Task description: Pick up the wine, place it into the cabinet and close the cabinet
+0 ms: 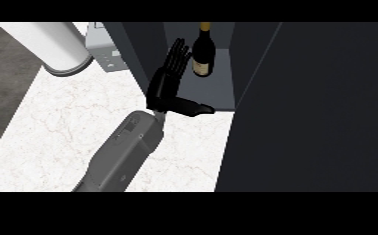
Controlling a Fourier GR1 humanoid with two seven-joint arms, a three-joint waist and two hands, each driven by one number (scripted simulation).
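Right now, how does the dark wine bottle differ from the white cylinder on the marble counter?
The dark glass wine bottle is slim, with a gold label, and stands inside the dark cabinet. The white cylinder is much wider, unlabelled, and stands outside on the marble counter. The black hand touches neither.

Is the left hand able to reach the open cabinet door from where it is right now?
Probably yes. The left hand is open beside the wine bottle, which stands inside the cabinet, and the dark door stands just to its right with nothing between.
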